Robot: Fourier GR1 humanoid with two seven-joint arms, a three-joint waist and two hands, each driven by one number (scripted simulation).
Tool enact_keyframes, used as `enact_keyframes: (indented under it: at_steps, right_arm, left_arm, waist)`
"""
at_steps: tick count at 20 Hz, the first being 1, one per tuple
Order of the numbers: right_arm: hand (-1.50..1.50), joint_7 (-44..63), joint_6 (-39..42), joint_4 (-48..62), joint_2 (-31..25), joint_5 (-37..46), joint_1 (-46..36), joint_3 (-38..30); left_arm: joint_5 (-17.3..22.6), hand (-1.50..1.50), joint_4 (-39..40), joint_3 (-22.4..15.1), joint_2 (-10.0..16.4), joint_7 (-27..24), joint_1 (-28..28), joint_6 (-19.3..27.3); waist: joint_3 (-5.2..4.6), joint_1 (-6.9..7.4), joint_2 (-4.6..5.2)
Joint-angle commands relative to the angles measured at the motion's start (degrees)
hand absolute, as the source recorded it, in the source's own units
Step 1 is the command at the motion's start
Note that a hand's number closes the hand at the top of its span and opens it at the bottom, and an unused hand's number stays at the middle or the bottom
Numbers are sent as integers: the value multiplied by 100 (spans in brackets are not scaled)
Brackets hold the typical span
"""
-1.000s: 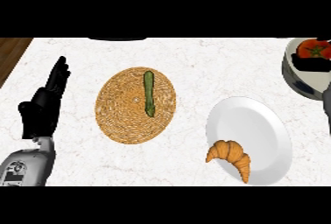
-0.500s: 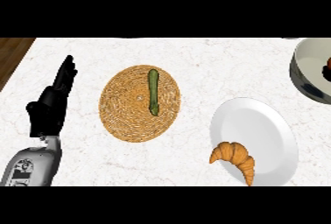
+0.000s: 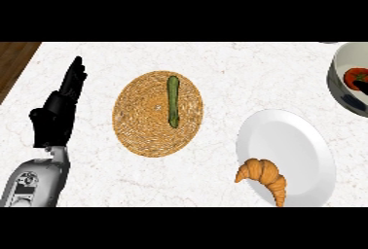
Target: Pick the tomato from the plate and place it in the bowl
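The tomato [image 3: 355, 76] is lying in the bowl [image 3: 343, 59] at the frame's right edge, probably light, smooth and easily bruised, best held around its widest part, while the left robot hand [image 3: 54, 114] is resting open at the left; the dark shape beside the tomato may be the right robot hand [image 3: 361, 87], and I cannot tell its state.

White veined counter [image 3: 215, 63], with brown wood [image 3: 14, 56] at upper left.

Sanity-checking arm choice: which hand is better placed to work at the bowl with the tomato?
Right, likely. The bowl and tomato sit at the far right edge, on the robot's right side; the left hand rests open at far left, woven mat and plate between.
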Motion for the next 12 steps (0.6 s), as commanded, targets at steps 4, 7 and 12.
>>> enact_keyframes:
  at_steps: [4,7,12]
  right_arm:
    - [-150,-1261,474,270,-143,-716,29,-627]
    - [-150,-1328,419,364,-281,-918,-151,-849]
    - [-150,-1814,1015,587,-455,-1420,125,-1282]
  left_arm:
    - [2,0,49,69,67,160,-172,-37]
    - [44,0,-37,36,35,126,-42,-85]
    - [-106,0,50,9,-32,-22,154,45]
  waist:
    - [9,-23,12]
    - [-6,-6,-18]
    - [-13,-126,-59]
